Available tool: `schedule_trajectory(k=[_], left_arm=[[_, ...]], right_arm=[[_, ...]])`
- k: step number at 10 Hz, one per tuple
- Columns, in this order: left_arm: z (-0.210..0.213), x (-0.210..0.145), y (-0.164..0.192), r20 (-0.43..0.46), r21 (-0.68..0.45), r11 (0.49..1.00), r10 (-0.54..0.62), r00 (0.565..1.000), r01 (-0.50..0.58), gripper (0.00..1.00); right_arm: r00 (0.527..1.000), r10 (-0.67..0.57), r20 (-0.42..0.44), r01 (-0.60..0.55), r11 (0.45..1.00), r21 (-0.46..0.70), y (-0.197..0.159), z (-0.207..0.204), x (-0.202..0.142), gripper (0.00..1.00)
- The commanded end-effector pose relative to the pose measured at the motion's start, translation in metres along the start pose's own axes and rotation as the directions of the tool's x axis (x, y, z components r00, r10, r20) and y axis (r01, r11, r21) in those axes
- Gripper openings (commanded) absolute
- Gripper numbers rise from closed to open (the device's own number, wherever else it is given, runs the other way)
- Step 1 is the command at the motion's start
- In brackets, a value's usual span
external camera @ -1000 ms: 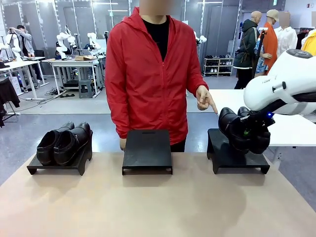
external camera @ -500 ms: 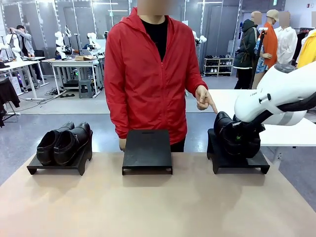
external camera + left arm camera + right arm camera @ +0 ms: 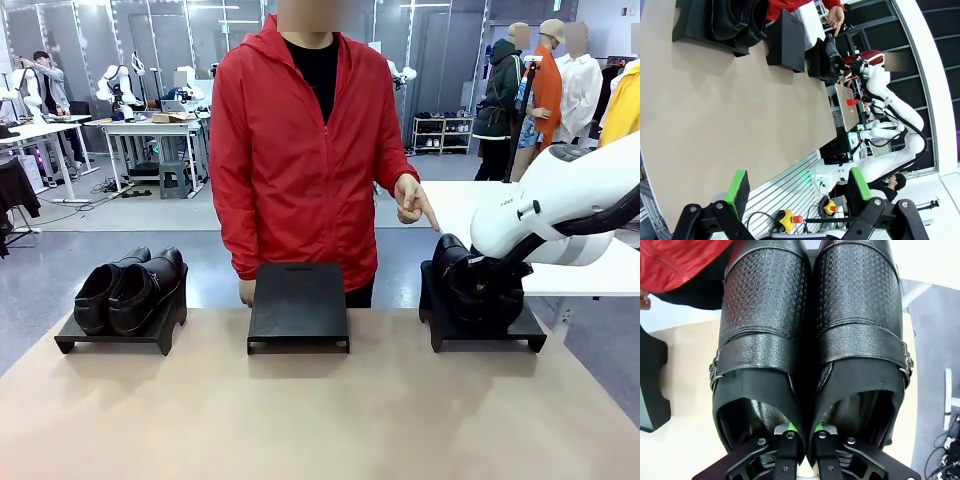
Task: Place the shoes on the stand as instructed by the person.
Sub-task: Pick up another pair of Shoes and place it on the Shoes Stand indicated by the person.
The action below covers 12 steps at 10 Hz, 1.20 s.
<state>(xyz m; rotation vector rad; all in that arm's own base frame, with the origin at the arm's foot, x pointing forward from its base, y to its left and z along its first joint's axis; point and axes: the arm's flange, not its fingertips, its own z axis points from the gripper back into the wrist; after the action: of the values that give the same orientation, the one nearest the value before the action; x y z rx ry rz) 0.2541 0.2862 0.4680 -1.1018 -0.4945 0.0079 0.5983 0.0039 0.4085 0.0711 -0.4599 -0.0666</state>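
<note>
A pair of glossy black shoes [image 3: 468,285] rests low on the right stand [image 3: 487,328]. My right gripper [image 3: 802,432] is shut on the touching inner walls of the two shoes [image 3: 810,330], pinching them together from the heel end. The person [image 3: 300,150] in the red jacket stands behind the table and points a finger [image 3: 428,214] down at that right stand. The other pair of shoes [image 3: 130,290] sits on the left stand [image 3: 75,338]. My left gripper [image 3: 799,186] hangs open high above the near table edge, nothing between its green pads [image 3: 739,186].
A bare black stand [image 3: 298,305] sits in the middle between the other two. The tan table [image 3: 300,420] is free in front of all three stands. The white right arm [image 3: 560,205] reaches in over the table's right edge.
My right arm has come down and slightly left, bringing the held pair from above the right stand down onto it. The person's pointing hand has stayed in place.
</note>
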Motion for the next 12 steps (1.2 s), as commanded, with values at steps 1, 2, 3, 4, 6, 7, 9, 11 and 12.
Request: schedule_trajectory(k=[1,2,3,4,6,7,9,11,12], left_arm=[[-0.0002,-0.0014,0.0000,0.007,-0.019,1.000,-0.023,1.000,0.023,1.00],[-0.0002,-0.0014,0.0000,0.007,-0.019,1.000,-0.023,1.000,0.023,1.00],[-0.0002,-0.0014,0.0000,0.007,-0.019,1.000,-0.023,1.000,0.023,1.00],[-0.0002,-0.0014,0.0000,0.007,-0.019,1.000,-0.023,1.000,0.023,1.00],[-0.0002,-0.0014,0.0000,0.007,-0.019,1.000,-0.023,1.000,0.023,1.00],[-0.0002,-0.0014,0.0000,0.007,-0.019,1.000,-0.023,1.000,0.023,1.00],[-0.0002,-0.0014,0.0000,0.007,-0.019,1.000,-0.023,1.000,0.023,1.00],[-0.0002,-0.0014,0.0000,0.007,-0.019,1.000,-0.023,1.000,0.023,1.00],[-0.0002,-0.0014,0.0000,0.007,-0.019,1.000,-0.023,1.000,0.023,1.00]], right_arm=[[0.999,-0.028,0.042,0.028,1.000,-0.002,0.0029,0.0007,0.0062,0.08],[0.998,-0.023,0.054,0.024,0.999,-0.020,0.0019,-0.0032,0.0061,0.08],[0.997,-0.029,0.066,0.030,0.999,-0.011,0.0001,-0.0060,0.0076,0.15],[0.997,-0.035,0.067,0.036,0.999,-0.009,-0.0014,-0.0061,0.0091,0.25],[0.998,-0.026,0.060,0.027,1.000,-0.013,0.0001,-0.0079,0.0081,0.53],[0.998,-0.032,0.058,0.033,0.999,-0.009,-0.0004,-0.0077,0.0081,0.69],[0.997,-0.042,0.059,0.042,0.999,0.006,-0.0007,-0.0050,0.0069,1.00],[0.997,-0.043,0.059,0.042,0.999,0.006,-0.0004,-0.0039,0.0062,1.00],[0.997,-0.045,0.060,0.045,0.999,0.008,-0.0004,-0.0030,0.0061,0.94]])
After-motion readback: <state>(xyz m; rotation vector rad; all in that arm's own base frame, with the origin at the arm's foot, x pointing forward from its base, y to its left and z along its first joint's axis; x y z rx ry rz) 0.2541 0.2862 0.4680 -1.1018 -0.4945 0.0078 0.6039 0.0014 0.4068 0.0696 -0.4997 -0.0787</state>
